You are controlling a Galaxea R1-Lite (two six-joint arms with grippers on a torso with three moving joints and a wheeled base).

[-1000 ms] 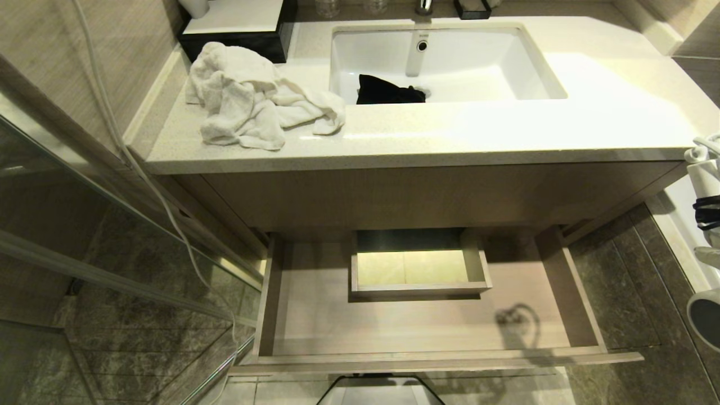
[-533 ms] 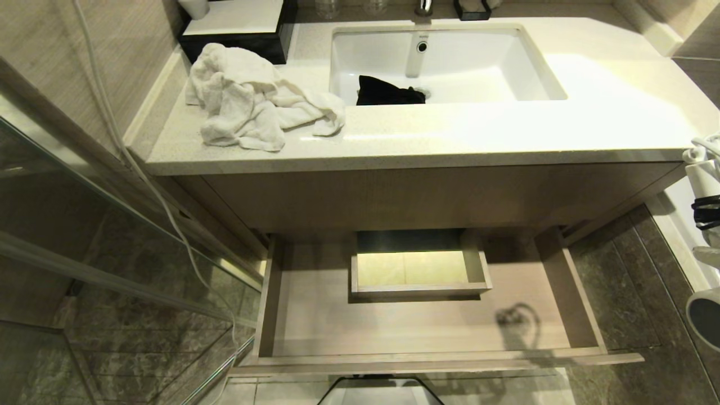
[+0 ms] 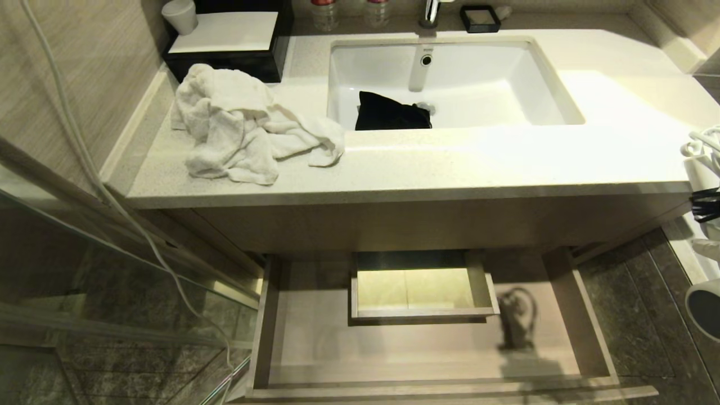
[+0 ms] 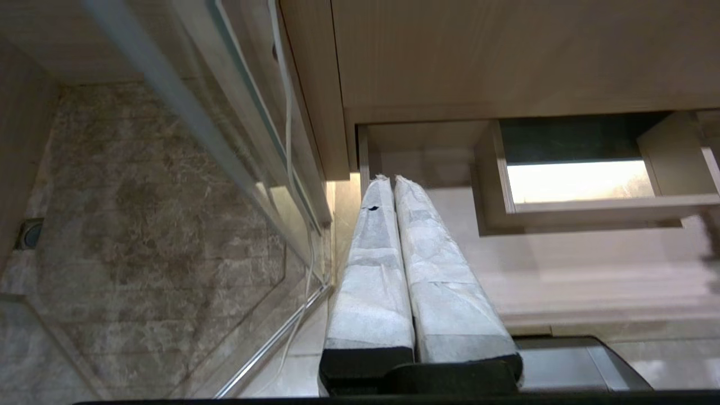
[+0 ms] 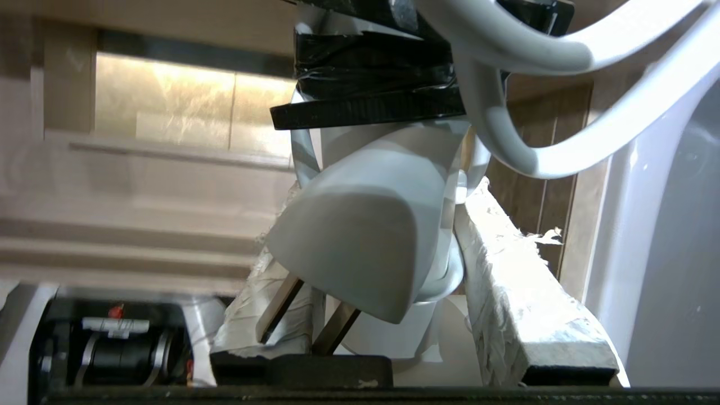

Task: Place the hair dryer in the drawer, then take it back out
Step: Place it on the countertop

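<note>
Right now my right gripper (image 5: 388, 264) has its jaws clamped on the dryer (image 5: 365, 242), whose handle runs lengthwise between the wrapped fingers (image 5: 517, 281) with the taped cord bundle at its far end. Only the right wrist view shows that grip; my head view catches just the dryer's white edge (image 3: 706, 185) at far right, beside the bench (image 3: 450, 163) and off to the side of the open drawer (image 3: 315, 343). My left gripper (image 4: 394, 183) hangs parked by the drawer's left side, jaws together.
</note>
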